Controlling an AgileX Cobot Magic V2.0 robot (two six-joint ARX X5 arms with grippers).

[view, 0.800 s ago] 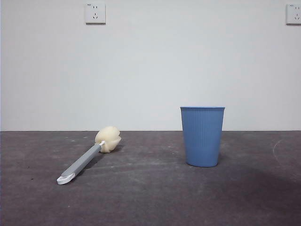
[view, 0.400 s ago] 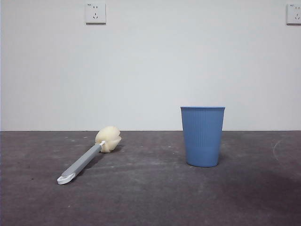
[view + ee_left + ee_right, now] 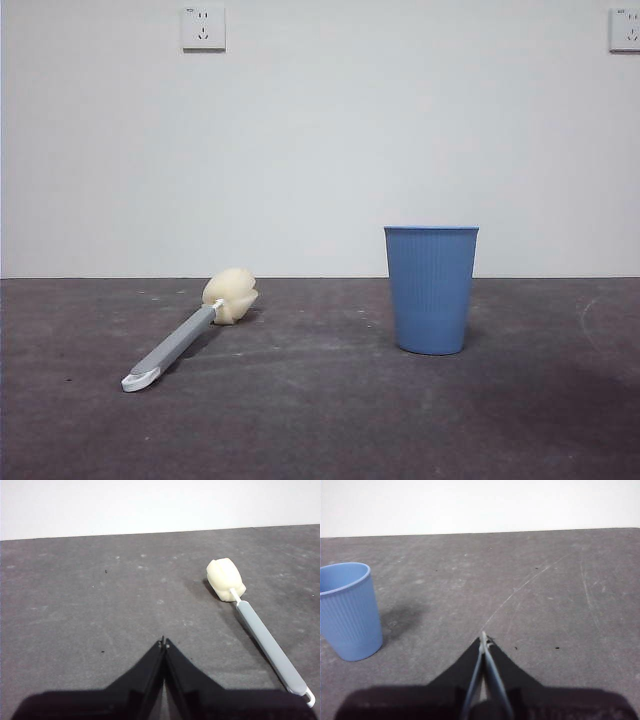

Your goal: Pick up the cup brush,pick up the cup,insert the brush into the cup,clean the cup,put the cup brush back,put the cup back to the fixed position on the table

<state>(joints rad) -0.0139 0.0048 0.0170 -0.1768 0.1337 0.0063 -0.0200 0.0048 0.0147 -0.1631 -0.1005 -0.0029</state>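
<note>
Lying flat at the table's nine o'clock, the cup brush offers its handle to the left gripper, while the upright cup stands at three o'clock near the right gripper, both pressed together, empty.

No readable text anywhere: the wall socket carries a tiny mark at its corner, too small to make out, and nothing else bears lettering.
</note>
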